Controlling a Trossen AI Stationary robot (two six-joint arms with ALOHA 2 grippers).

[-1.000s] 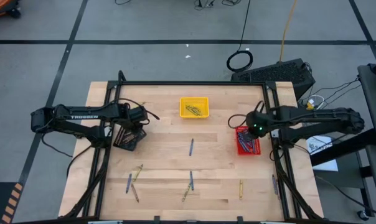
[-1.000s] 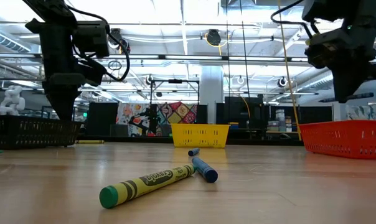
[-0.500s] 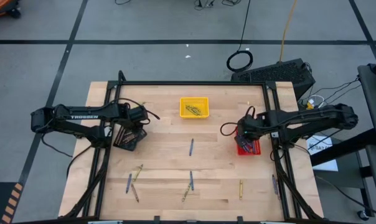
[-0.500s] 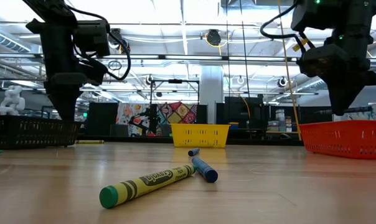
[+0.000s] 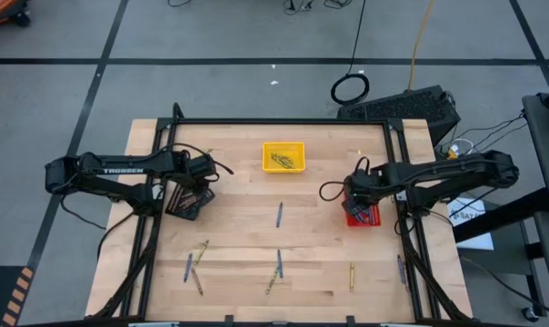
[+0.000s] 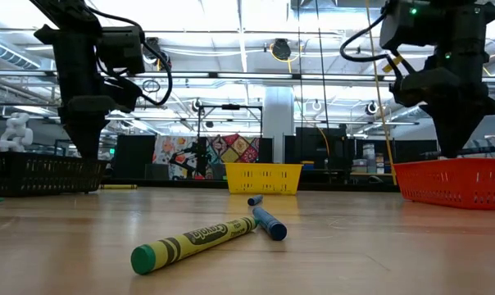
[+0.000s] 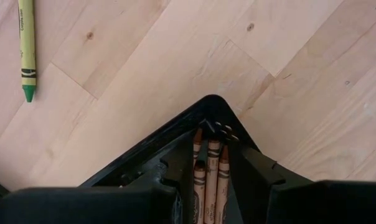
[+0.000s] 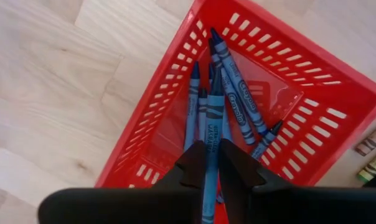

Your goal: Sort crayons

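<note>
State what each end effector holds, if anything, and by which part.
The right end effector, over the red tray, pinches a blue crayon partway along its shaft. The left end effector, over the black tray, holds nothing.

High view: straight down from way up, whole table (image 5: 256, 245) in frame.
Low view: sits at table-top level, looks across into the room.
Left wrist: super close over the black tray (image 7: 175, 146).
Right wrist: close over the red tray (image 8: 337, 118).
Shared: yellow tray (image 5: 283, 156) shows up high and low.

Wooden table (image 5: 320, 236), yellow tray (image 5: 284, 156), red tray (image 5: 362, 211), black tray (image 5: 185, 201), floor cable coil (image 5: 350, 89)
</note>
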